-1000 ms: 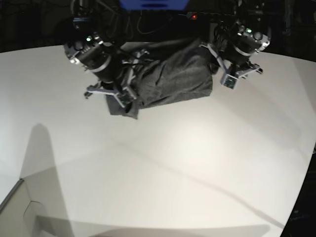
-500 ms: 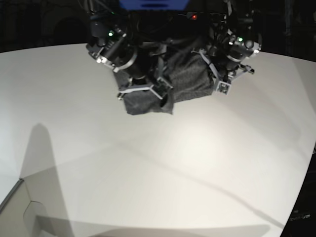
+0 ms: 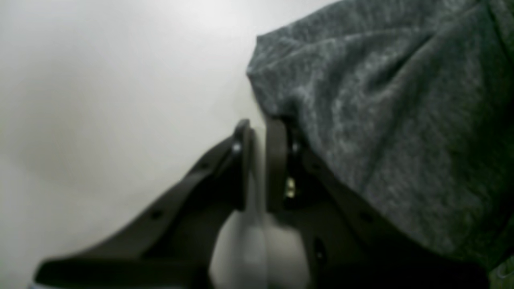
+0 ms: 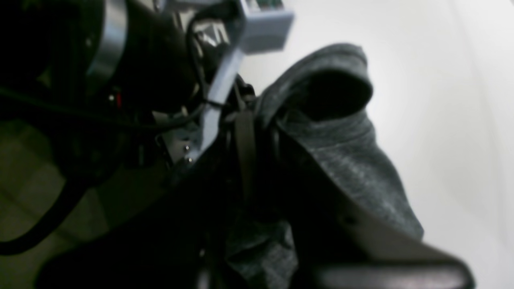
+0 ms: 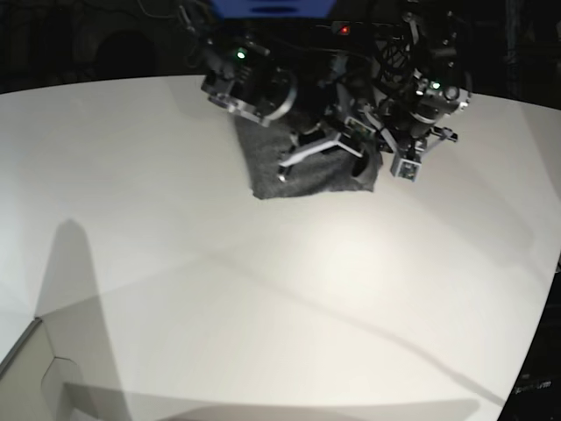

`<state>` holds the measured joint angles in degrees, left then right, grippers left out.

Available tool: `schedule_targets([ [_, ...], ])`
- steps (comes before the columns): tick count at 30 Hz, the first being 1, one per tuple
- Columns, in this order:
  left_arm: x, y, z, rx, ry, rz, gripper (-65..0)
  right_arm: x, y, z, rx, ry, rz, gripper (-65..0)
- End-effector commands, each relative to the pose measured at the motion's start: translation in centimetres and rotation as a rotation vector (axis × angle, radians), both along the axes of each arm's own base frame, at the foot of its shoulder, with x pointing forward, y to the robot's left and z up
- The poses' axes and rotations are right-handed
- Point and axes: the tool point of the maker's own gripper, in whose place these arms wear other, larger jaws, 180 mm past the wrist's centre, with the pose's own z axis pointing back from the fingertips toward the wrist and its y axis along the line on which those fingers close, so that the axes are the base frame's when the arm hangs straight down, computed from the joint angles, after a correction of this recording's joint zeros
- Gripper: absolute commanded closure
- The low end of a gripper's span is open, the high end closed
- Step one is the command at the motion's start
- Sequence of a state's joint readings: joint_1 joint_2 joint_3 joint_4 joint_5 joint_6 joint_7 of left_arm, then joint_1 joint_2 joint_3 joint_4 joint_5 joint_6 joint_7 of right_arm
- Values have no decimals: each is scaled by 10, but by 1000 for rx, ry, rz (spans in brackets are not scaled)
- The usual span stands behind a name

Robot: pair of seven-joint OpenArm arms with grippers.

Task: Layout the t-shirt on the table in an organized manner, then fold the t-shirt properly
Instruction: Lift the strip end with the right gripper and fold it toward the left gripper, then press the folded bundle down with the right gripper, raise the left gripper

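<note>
The dark grey t-shirt (image 5: 298, 171) lies bunched in a compact pile at the far middle of the white table (image 5: 263, 289). My right gripper (image 5: 324, 153) hangs over the pile's right half. In the right wrist view that gripper (image 4: 257, 132) is shut on the t-shirt (image 4: 341, 160), whose folds crowd around its dark fingers. My left gripper (image 5: 379, 140) sits at the pile's right edge. In the left wrist view its fingers (image 3: 277, 160) stand almost together with a thin pale slit between them. The t-shirt (image 3: 381, 100) drapes against the outside of the right finger.
A grey box corner (image 5: 26, 368) juts in at the near left. A blue object (image 5: 272, 7) sits beyond the table's far edge. The table's curved edge (image 5: 548, 289) runs down the right side. Both arms crowd the far middle.
My right arm has swung across towards the left arm, carrying the shirt's side over the rest into a narrower pile. The left gripper has closed and barely moved.
</note>
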<state>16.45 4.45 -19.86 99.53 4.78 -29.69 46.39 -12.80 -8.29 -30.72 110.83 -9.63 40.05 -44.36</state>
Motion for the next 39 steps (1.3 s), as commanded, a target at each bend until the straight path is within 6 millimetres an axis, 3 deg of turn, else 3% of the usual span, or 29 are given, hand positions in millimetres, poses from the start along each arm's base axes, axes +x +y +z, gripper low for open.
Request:
schedule_targets([
  [1,7,9,13,14,-49,16,-70,5,7,13,47,-24,4,0],
  [8,5,45,25,59,-76,109,-71,1,21,10,44,-25,55,0],
  [15,-11,99,28,113,-69,259,-71,-7,34,-15,3,27,115,0],
  [24,-34,158,38,171,-76,438,-71,4,36,-40,-61,56,145,0],
  [27,-38,163,38,176,-75,450,-71,11,36,-46,-81,59,152,0],
  [33,-38,164,44,188,-90,447,-71,16,38,-41,-79,39,157,-98],
  [39,-34,162,45,184,-93,442,-71,-5,57,-11,-25,-28,222,-183],
])
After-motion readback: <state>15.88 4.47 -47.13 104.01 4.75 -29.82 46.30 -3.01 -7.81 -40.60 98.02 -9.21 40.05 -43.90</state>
